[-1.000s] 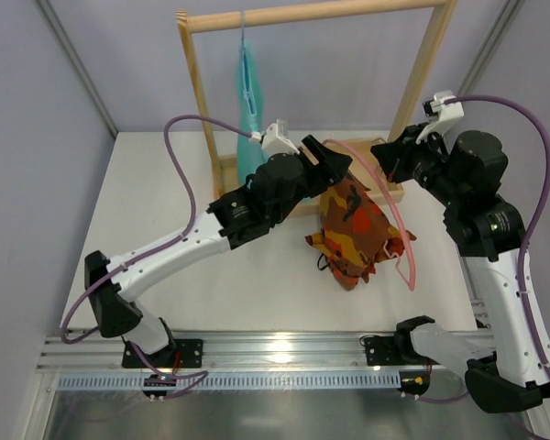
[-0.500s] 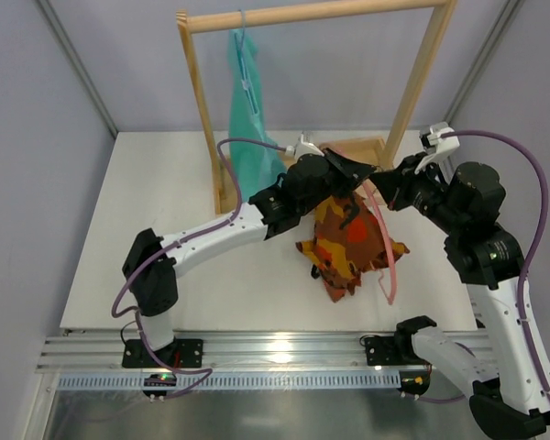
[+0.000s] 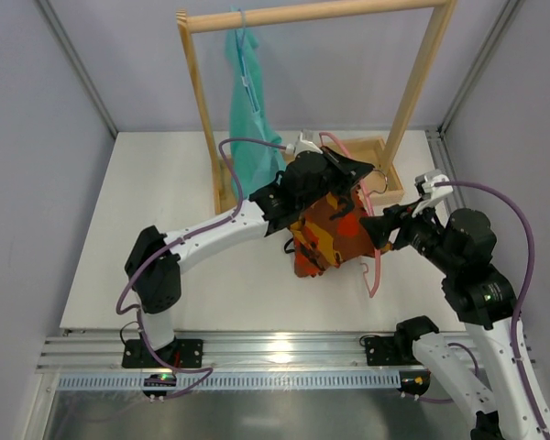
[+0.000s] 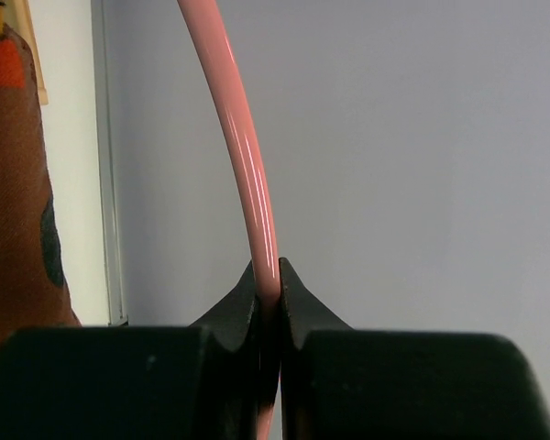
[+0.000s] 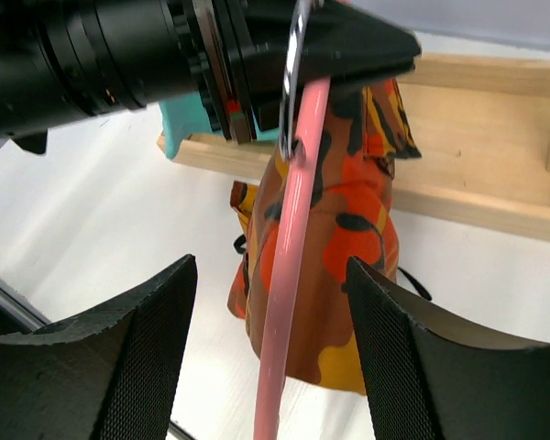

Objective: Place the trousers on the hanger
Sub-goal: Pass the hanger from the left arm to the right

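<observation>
Near table's far edge, left claw pinches hanger.

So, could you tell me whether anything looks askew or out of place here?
Yes. The hanger hangs steeply tilted from the left fingers rather than level, and the trousers sit bunched in a clump against it, not draped evenly. The right fingers stand open either side of its arm.

The light was bright and even, and it came from above. In the top view, a white glare spot sat on the metal rail at the bottom middle. Soft grey shadows lay on the table near the middle. In my left wrist view, the hanger had white shiny streaks. My dark fingers at the bottom looked blurry.
</observation>
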### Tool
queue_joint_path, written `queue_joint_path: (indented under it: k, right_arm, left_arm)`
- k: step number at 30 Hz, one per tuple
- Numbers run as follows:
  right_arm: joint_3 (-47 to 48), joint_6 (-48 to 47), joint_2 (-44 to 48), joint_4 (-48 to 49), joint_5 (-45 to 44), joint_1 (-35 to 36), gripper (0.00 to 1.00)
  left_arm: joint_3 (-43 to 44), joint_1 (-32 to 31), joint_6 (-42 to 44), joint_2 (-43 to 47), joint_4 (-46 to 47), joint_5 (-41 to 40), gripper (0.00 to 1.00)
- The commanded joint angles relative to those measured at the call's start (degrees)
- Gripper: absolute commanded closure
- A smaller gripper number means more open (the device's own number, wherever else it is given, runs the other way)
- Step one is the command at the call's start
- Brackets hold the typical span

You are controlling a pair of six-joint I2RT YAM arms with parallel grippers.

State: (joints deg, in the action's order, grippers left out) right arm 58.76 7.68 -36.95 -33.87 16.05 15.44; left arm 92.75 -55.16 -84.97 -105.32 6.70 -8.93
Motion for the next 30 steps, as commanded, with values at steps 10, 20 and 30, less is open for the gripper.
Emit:
queue_joint_path:
  k: [10, 20, 30]
  right_arm:
    - [-13.5, 4.7, 7.1, 6.4, -3.8, 0.3, 0.39]
    - [-1.0, 6.9, 3.7, 3.1, -3.3, 0.3, 0.96]
    - [11.2, 4.8, -3.5, 2.0, -7.2, 0.3, 0.96]
  left_arm:
    - [1.7, -0.2, -4.1, 0.4, 6.6, 1.5, 1.00]
    - [4.3, -0.2, 3.8, 2.7, 1.7, 1.0, 0.83]
    - [2.5, 0.2, 14.1, 9.2, -5.1, -1.9, 0.42]
